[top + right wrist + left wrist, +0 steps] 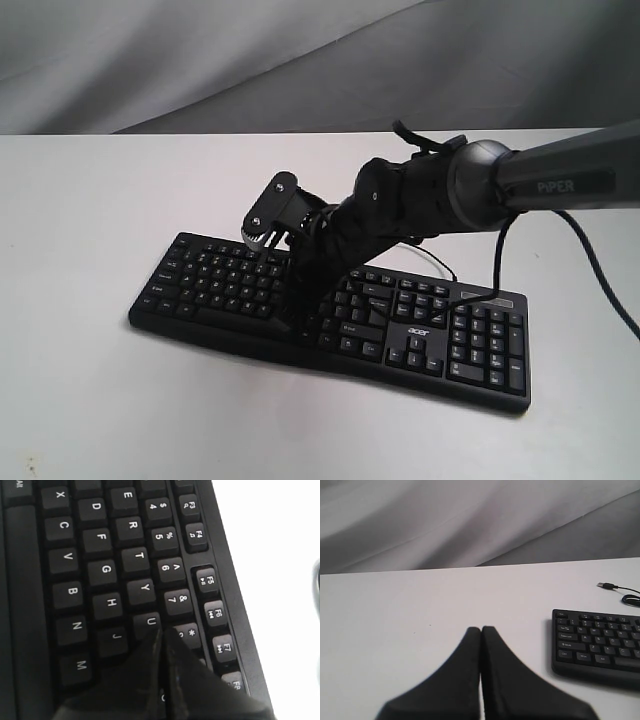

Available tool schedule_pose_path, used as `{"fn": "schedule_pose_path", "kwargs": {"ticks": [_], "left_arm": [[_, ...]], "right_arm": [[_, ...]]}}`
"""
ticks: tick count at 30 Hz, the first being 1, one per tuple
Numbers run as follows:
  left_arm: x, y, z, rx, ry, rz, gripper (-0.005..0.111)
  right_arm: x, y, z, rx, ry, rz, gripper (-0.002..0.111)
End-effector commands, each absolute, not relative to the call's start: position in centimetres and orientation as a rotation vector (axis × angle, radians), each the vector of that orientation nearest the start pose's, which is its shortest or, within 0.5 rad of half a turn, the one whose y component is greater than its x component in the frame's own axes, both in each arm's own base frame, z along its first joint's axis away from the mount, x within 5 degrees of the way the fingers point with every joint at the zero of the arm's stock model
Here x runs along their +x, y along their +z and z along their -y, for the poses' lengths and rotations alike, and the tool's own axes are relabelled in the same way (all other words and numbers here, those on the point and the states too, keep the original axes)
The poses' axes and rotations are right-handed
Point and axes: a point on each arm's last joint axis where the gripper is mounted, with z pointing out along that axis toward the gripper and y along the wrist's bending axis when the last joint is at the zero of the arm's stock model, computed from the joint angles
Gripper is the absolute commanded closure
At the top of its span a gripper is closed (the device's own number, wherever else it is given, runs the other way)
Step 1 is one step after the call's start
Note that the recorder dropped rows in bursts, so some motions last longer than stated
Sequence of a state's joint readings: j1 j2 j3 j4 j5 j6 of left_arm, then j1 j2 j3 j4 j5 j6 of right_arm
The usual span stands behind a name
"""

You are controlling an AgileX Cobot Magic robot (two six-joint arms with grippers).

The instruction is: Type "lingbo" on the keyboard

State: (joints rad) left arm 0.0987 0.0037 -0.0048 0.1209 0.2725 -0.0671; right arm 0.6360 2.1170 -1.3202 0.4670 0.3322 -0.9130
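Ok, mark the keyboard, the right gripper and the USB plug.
keyboard (418,330), exterior view, on the acer logo.
right gripper (163,631), right wrist view, between its closed fingertips.
USB plug (606,585), left wrist view, on its metal end.

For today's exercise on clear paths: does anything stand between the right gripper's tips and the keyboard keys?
Nothing visible does. The right gripper, fingers together, is right at the keyboard, its tips beside the U key, with no object between.
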Motion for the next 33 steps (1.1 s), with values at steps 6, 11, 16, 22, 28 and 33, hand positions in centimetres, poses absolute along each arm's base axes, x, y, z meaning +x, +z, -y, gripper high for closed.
{"fn": "schedule_pose_path", "kwargs": {"ticks": [6, 11, 16, 22, 28, 33], "left_arm": [[5.4, 18.9, -0.8, -0.071, 0.132, -1.746, 0.106], [5.4, 18.9, -0.8, -0.071, 0.132, -1.746, 0.106], [5.4, 18.9, -0.8, -0.071, 0.132, -1.746, 0.106], [5.4, 18.9, -0.8, -0.071, 0.132, -1.746, 0.106], [5.4, 18.9, -0.8, -0.071, 0.132, -1.746, 0.106], [5.4, 18.9, -0.8, -0.071, 0.132, -1.746, 0.106]], "right_arm": [[33.7, 13.2, -26.8, -1.41, 0.265, -2.162, 0.108], [33.1, 13.9, -27.5, -1.412, 0.289, -2.15, 0.108], [32.3, 13.8, -28.6, -1.426, 0.302, -2.127, 0.108], [31.4, 13.7, -30.0, -1.44, 0.314, -2.096, 0.108], [31.2, 13.0, -30.1, -1.451, 0.32, -2.114, 0.108], [31.3, 12.6, -30.1, -1.452, 0.316, -2.12, 0.108]]}}
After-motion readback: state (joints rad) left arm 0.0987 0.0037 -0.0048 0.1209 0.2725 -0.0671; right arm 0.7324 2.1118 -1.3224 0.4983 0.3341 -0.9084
